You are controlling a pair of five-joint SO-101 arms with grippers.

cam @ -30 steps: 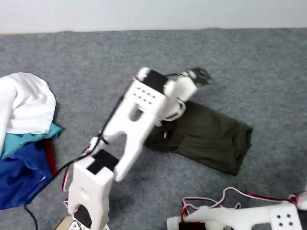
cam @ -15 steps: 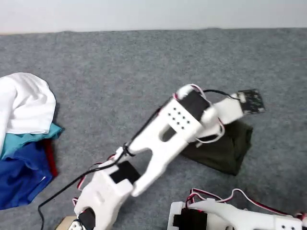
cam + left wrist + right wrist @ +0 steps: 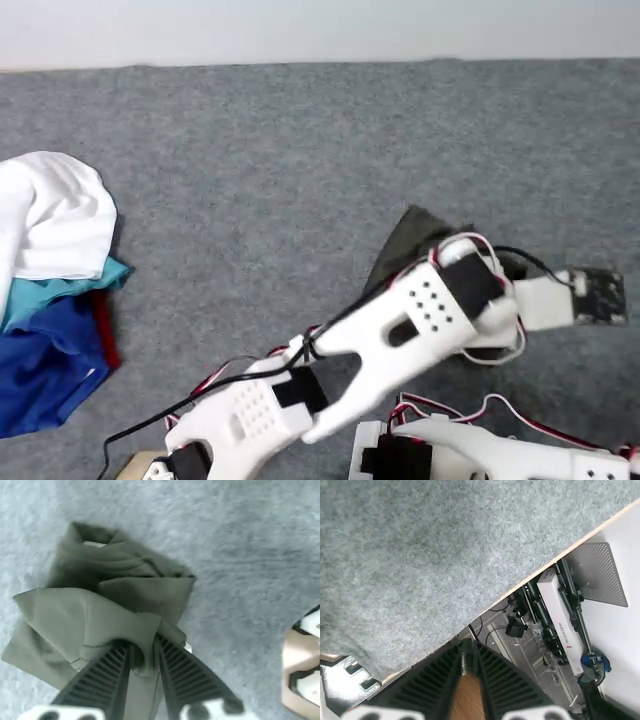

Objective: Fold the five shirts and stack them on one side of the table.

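The dark olive-green cotton shirt [image 3: 125, 600] lies bunched on the right half of the grey felt table [image 3: 250, 150], one corner of it peeking out beyond the wrist of the left arm in the high view [image 3: 415, 235]. It is rumpled into loose folds, so no clear long axis can be read. The left gripper [image 3: 145, 655] has its jaws pinched on a gathered edge of this shirt, and the rest of the cloth spreads away from the jaws onto the felt.

The other shirts sit in a heap at the table's left edge, well apart from the olive one: a white shirt [image 3: 55, 215] over a teal one [image 3: 50, 290], a blue one [image 3: 40, 360] and a red one [image 3: 105, 330].

The right gripper [image 3: 468, 660] hangs over the table's edge, jaws drawn together on nothing. The left arm is the one placed to handle the shirt.
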